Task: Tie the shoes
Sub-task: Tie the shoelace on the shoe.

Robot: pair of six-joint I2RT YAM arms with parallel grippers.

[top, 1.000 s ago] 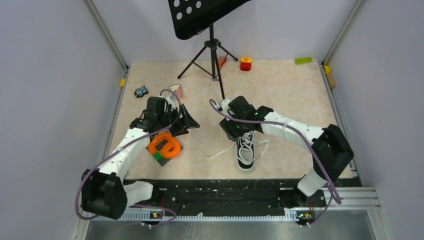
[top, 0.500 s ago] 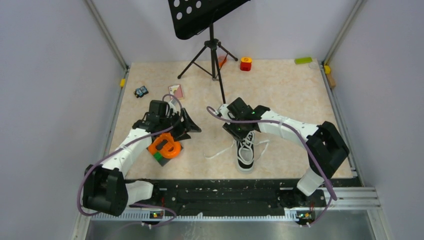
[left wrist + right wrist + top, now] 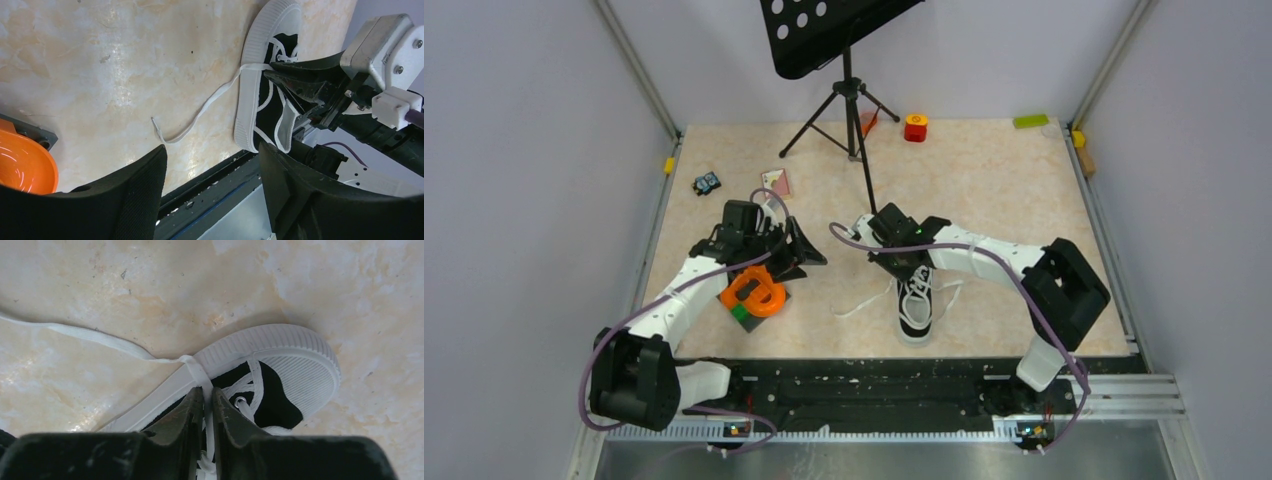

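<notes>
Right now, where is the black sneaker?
In the top view, the black sneaker lies right of centre near the front edge, under the right end effector, which pinches its white lace.

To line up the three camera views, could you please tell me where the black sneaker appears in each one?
Top external: sneaker at lower centre, toe toward the arm bases.
Left wrist: sneaker at upper right, seen from its side.
Right wrist: sneaker at centre right, toe cap foremost.
Shared landmark: the white lace trailing off its side.
</notes>
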